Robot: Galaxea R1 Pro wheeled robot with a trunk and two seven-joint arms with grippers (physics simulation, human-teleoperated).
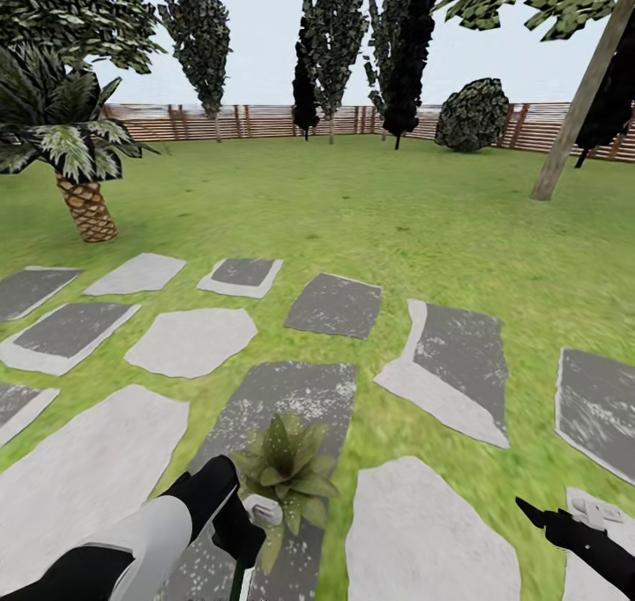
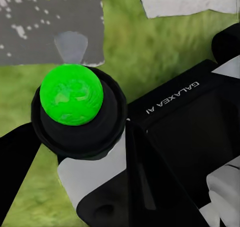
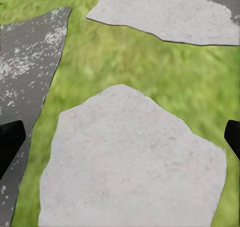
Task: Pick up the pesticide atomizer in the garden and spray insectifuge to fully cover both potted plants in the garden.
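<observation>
A potted plant (image 1: 287, 465), a rosette of pointed green leaves, stands on a dark speckled stepping slab (image 1: 291, 398) low in the head view; its pot is hidden. Just beside its near left leaves, my left gripper (image 1: 240, 520) is shut on the pesticide atomizer (image 1: 263, 509), whose whitish trigger head shows at the fingertips. The left wrist view shows the atomizer (image 2: 75, 117) as a dark round body with a bright green ball. The other potted plant is out of view. At the lower right my right gripper (image 1: 540, 516) (image 3: 120, 139) is open over a pale slab (image 3: 130, 162), holding nothing.
Grey stepping slabs (image 1: 190, 341) lie across the green lawn (image 1: 397, 221). A palm with a scaly trunk (image 1: 86, 206) stands at the left and a leaning trunk (image 1: 578, 107) at the right. A brown slatted fence (image 1: 265, 123) and dark trees close the far side.
</observation>
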